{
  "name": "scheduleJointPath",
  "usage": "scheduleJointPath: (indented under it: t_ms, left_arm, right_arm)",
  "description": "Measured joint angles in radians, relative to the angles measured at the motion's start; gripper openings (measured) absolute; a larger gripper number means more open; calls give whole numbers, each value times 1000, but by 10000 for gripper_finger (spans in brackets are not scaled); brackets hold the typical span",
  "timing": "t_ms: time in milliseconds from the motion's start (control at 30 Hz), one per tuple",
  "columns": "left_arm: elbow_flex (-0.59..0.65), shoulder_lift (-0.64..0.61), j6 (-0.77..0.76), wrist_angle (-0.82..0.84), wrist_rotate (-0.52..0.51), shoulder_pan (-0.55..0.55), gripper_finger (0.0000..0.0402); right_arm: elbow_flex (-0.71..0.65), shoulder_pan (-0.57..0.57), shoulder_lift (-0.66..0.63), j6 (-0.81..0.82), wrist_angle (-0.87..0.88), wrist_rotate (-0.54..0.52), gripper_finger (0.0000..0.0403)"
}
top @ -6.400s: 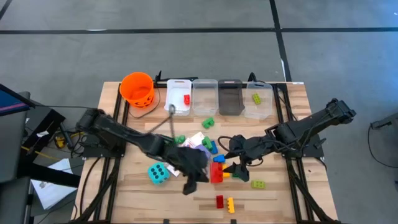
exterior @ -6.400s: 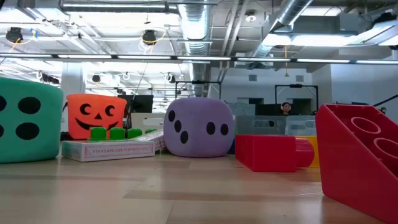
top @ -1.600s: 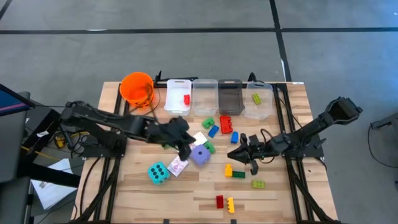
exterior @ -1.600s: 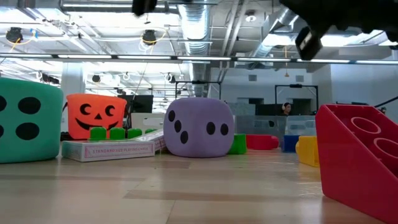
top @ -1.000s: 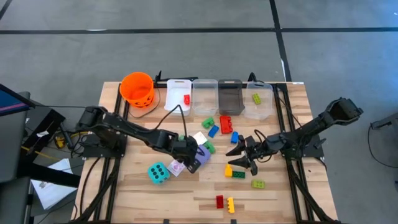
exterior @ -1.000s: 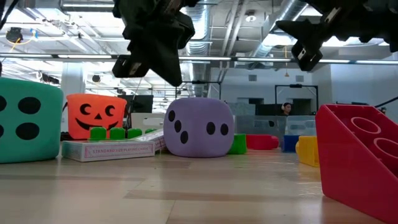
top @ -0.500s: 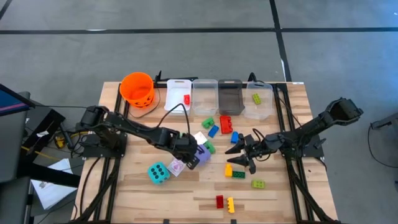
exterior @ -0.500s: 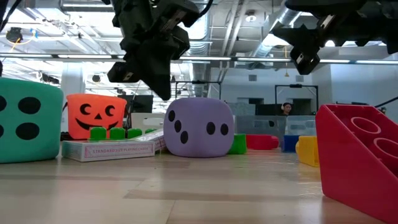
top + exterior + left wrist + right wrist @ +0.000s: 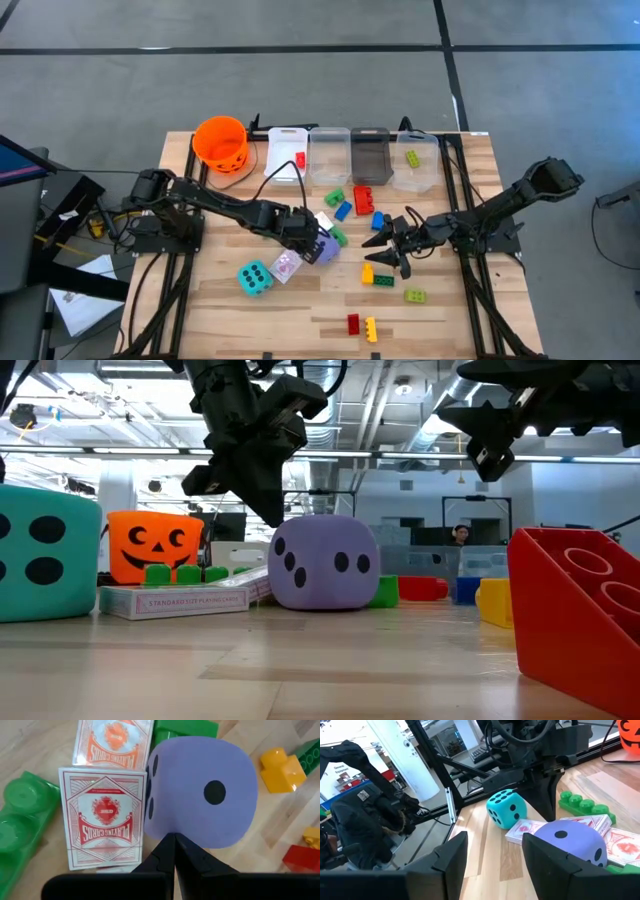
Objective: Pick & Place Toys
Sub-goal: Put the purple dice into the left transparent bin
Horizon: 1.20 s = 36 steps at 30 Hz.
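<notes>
A purple dotted die (image 9: 324, 248) sits on the table mid-left, beside red-and-white card packs (image 9: 102, 817) and a green brick (image 9: 20, 820). My left gripper (image 9: 172, 837) is shut, its tips at the die's upper edge, on the side toward the cards. A teal die (image 9: 253, 278) lies nearer the front. My right gripper (image 9: 384, 250) hovers level above the table right of centre, open with nothing between its fingers, over a yellow-and-green brick (image 9: 376, 277). Red, blue and green bricks (image 9: 360, 203) lie behind. My left gripper touches the purple die with its shut fingertips (image 9: 270, 510) at the die's upper edge (image 9: 170, 829), on the side toward the cards. The fingers slant down from above and from the table's left. The die rests on the table.
An orange bucket (image 9: 221, 142) and a row of clear bins (image 9: 350, 155) stand along the far edge. A large red brick (image 9: 580, 610) lies close to the low camera. Small red and yellow bricks (image 9: 362, 325) lie near the front edge.
My left gripper, shut all along, has moved a little toward the table's far edge and down against the purple die. The die has shifted slightly toward the right.
</notes>
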<state>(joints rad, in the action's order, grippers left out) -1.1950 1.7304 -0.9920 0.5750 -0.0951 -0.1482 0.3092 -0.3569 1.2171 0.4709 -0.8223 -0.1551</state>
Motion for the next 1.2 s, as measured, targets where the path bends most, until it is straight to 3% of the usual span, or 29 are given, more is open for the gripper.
scheduleJointPath:
  t_ms: [267,867,1067,1200]
  left_arm:
    - [0,-3,0,28,92,-19,0]
    - [0,85,-15,6,100,-11,0]
    - [0,78,-4,-83,-10,22,0]
    - [0,78,35,-81,55,35,0]
  right_arm:
    - [0,4,0,0,0,-1,184]
    - [0,27,0,0,3,0,184]
    - [0,32,0,0,3,1,184]
    - [0,32,0,0,3,1,184]
